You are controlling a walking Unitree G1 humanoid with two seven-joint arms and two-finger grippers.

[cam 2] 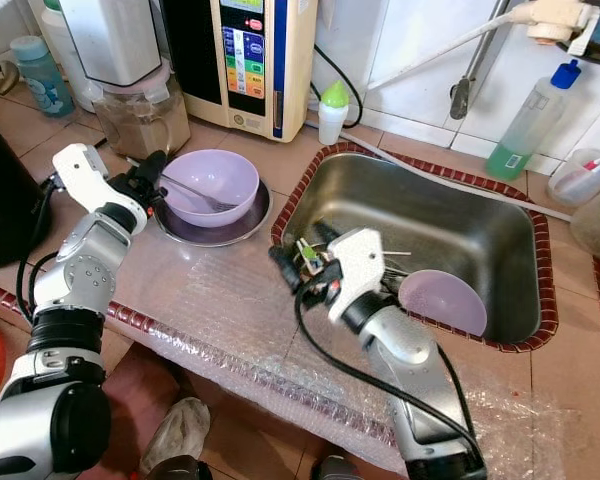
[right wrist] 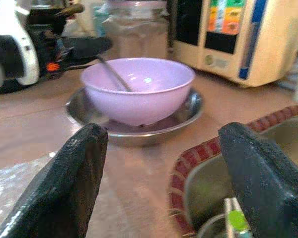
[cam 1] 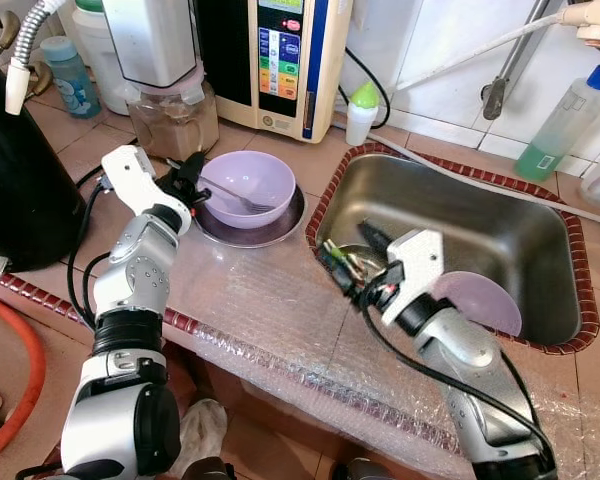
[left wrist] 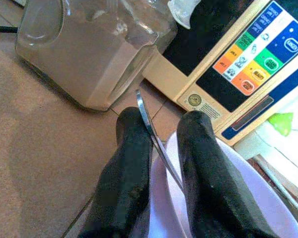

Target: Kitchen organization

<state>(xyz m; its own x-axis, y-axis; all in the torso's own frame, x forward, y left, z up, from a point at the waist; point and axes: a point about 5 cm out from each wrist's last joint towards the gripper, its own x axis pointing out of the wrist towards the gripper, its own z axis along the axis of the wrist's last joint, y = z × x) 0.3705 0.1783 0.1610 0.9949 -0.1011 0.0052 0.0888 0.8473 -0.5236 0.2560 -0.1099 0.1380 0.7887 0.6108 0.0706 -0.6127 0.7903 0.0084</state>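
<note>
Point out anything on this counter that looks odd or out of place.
Bubble wrap is spread over the counter's front edge, an unusual covering there. A purple plate leans tilted in the sink. Otherwise nothing is spilled or visibly damaged.

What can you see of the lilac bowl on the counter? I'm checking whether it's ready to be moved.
The lilac plastic-looking bowl is round, smooth and upright, sitting in a shallow steel dish on the tiled counter, left of the sink. A thin metal utensil leans inside it, its handle passing over the rim. The left gripper is at that rim, its black fingers closed around the handle. I see no food inside.
</note>
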